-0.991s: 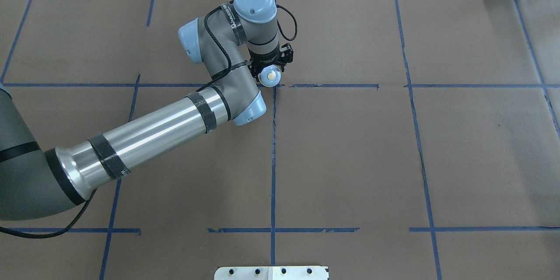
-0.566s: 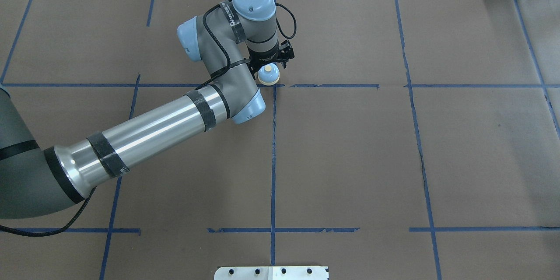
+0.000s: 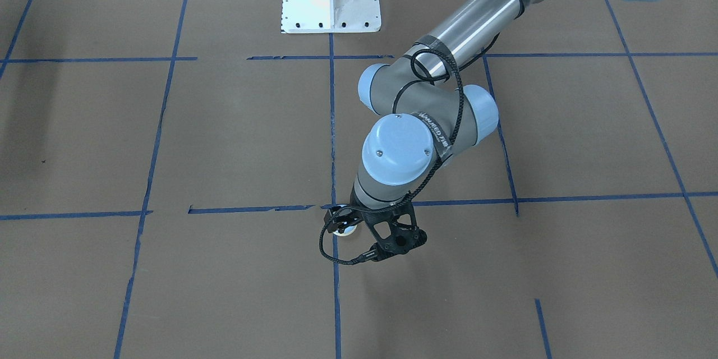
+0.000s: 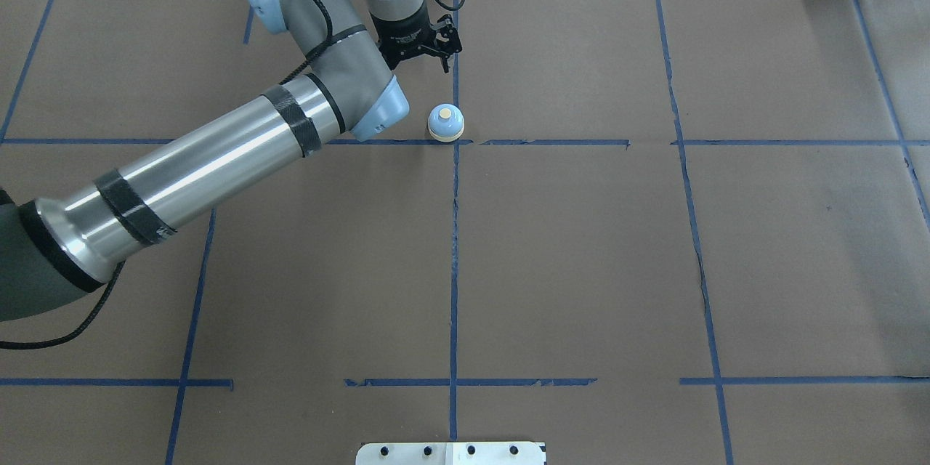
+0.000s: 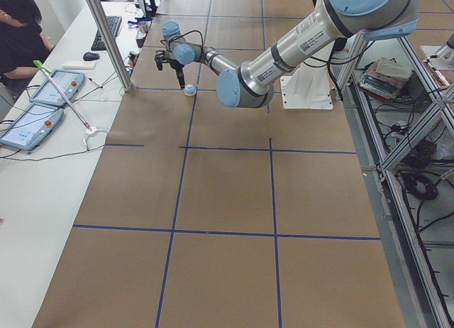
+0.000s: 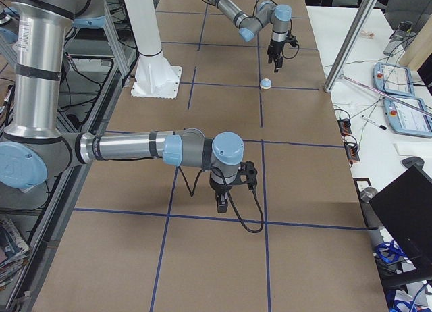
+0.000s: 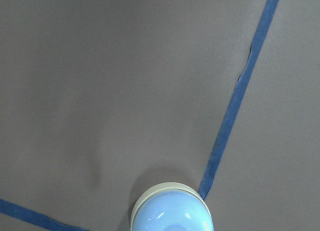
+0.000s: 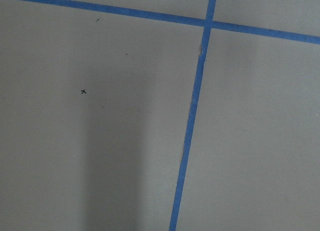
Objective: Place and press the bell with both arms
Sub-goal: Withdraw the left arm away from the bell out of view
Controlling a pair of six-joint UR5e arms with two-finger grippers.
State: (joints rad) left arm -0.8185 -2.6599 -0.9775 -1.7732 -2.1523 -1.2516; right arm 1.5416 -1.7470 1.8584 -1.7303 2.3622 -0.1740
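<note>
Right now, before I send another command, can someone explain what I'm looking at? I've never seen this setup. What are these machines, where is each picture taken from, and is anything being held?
These are two robot arms, the left arm and the right arm. Each has a two-finger gripper, and they work at a brown table marked with blue tape.

Two pictures look down on the table, one from behind the robot and one facing it. Two look along it from either end, and two come from cameras on the wrists.

The only loose thing is a small bell, upright on the table by a tape crossing. The left gripper hangs above it, on the side away from the robot, open and empty. The right gripper shows only in the right-end view, well above the table and far from the bell. I see nothing in it, but cannot tell whether it is open.
</note>
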